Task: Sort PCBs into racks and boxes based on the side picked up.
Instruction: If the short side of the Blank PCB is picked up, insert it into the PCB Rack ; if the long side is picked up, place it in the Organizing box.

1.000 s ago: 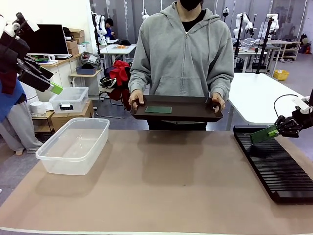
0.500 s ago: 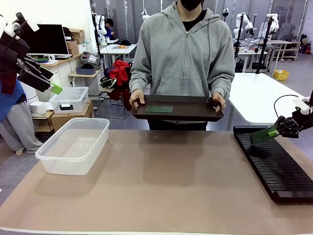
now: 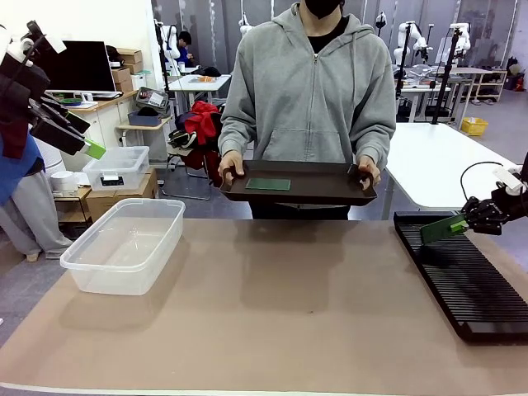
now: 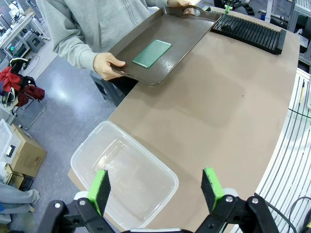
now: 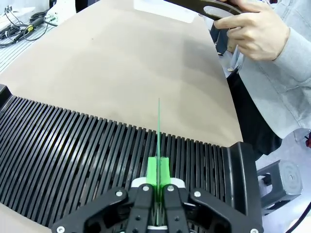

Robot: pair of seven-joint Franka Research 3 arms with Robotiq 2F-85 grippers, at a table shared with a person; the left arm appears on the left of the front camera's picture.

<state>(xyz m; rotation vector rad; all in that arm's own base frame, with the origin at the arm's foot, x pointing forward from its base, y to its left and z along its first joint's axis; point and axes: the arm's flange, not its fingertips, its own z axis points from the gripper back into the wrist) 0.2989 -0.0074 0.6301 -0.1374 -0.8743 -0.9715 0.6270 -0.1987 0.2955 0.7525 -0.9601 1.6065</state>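
One green PCB (image 3: 441, 228) hangs tilted just above the far end of the long black slotted rack (image 3: 470, 280), with my right gripper (image 3: 464, 221) shut on it. The right wrist view shows that PCB (image 5: 159, 126) edge-on between the right gripper's (image 5: 158, 167) pads, over the rack's slots (image 5: 73, 145). A second PCB (image 3: 267, 185) lies flat on the dark brown tray (image 3: 330, 194) that a person holds at the far edge. My left gripper (image 3: 87, 136) is raised high at the left and open, above the clear box (image 3: 124, 243); the left wrist view shows this gripper (image 4: 155, 187), the box (image 4: 141, 149), and the tray's PCB (image 4: 152, 53).
The person's hands (image 5: 257, 31) grip the tray's handles at the table's far side. A smaller lidded clear bin (image 3: 117, 167) stands off the table behind the box. Bare brown tabletop (image 3: 289, 313) lies between box and rack.
The right gripper and its PCB have crept slightly left over the rack. The left arm and the tray have barely moved.
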